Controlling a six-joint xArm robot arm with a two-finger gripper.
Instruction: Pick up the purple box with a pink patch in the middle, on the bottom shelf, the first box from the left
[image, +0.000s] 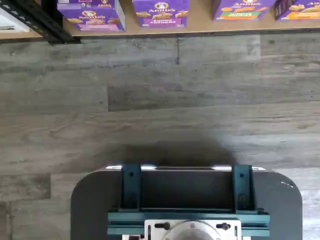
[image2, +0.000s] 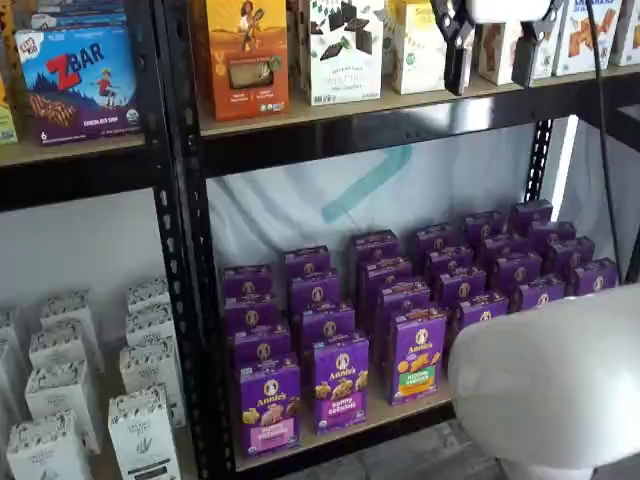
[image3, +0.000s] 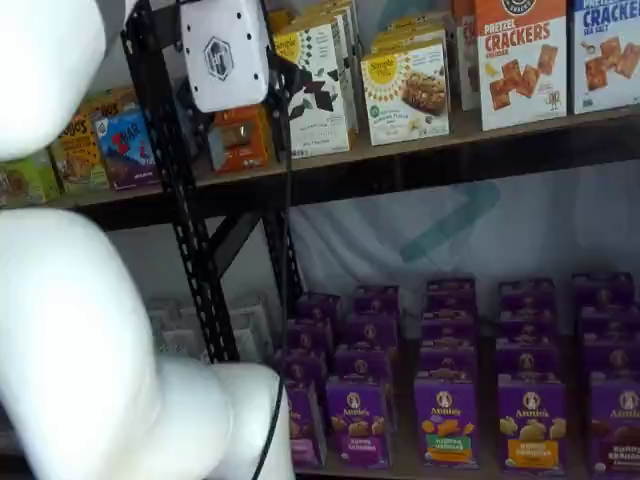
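grey wood-plank floor (image: 160, 100), black steel rack (image2: 185, 250)

The wrist camera is looking straight down at the floor (image: 160, 100), well off. Both shelf cameras are facing the rack frontally, sharing the bottom shelf (image2: 340, 432) at 6 o'clock.

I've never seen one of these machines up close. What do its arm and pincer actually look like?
The arm is made of smooth, rounded glossy white segments. The pincer has a boxy white body bearing a small dark hexagon emblem, with two black fingers below. A thin black cable hangs beside it.
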